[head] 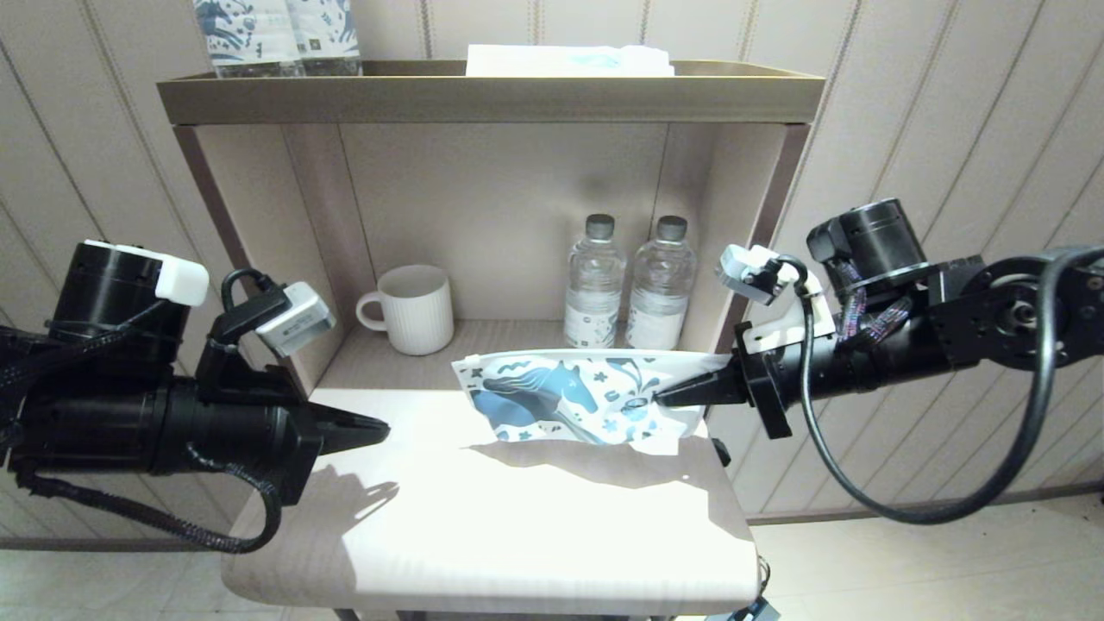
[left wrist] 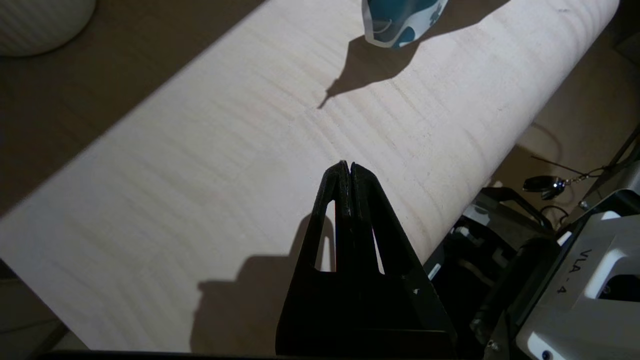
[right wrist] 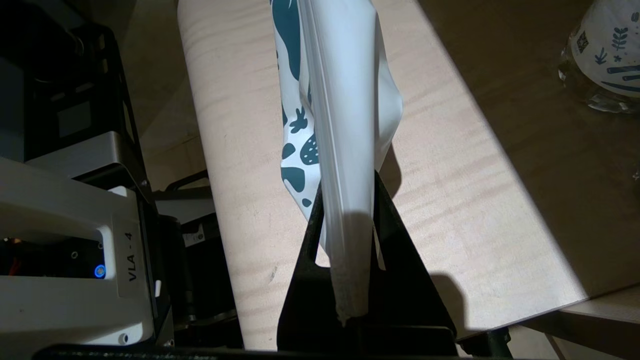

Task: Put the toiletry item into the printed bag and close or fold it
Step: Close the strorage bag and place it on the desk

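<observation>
The printed bag (head: 569,398), white with blue horse and plant figures, hangs edge-up above the pale tabletop (head: 483,526). My right gripper (head: 661,398) is shut on the bag's right end; the right wrist view shows the bag (right wrist: 345,100) standing up out of the jaws, which close around it. My left gripper (head: 381,426) is shut on nothing, hovering over the table's left side, apart from the bag; its shut tips (left wrist: 347,166) show over bare wood, with a bag corner (left wrist: 395,25) far ahead. The toiletry item is out of view.
A shelf unit stands behind the table. Its lower bay holds a white ribbed mug (head: 412,309) and two water bottles (head: 630,280). On the top shelf stand printed upright packs (head: 276,34) and a flat white-and-blue packet (head: 569,60). The robot's base (right wrist: 75,210) sits below the table edge.
</observation>
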